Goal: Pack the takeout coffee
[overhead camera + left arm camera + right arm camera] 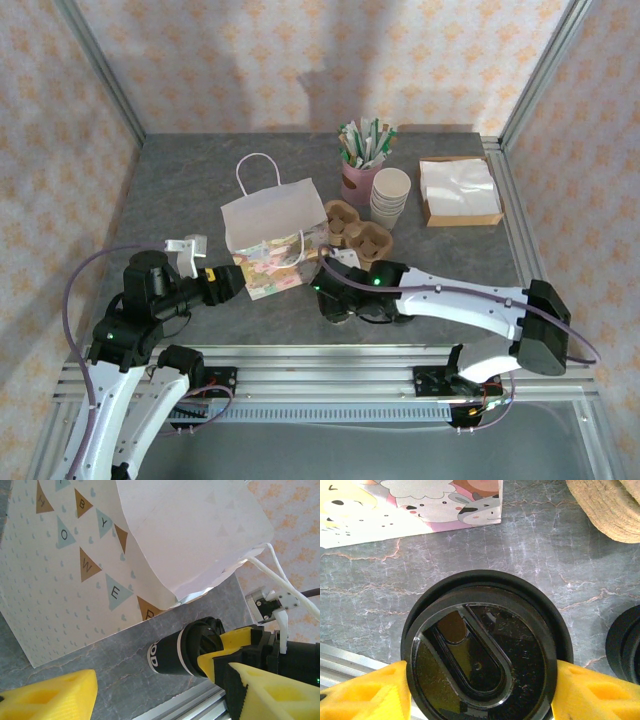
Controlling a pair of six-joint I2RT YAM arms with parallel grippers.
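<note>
While the left gripper gapes empty beside the bag,
the right gripper is closing on the coffee by its black lid.

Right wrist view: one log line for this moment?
right claw: closing on takeout coffee lid | left claw: open, beside paper bag | coffee not yet bagged

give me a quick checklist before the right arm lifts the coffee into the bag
1. Takeout coffee lidded flat: ok where visible.
2. Right gripper straddles the cup on both sides: ok.
3. Firm grip: cannot tell, its lid hides the contact.
4. Paper bag standing: ok.
5. Bag mouth open: cannot tell.
6. Left gripper steadying the bag: not ok, it is open beside the bag.
</note>
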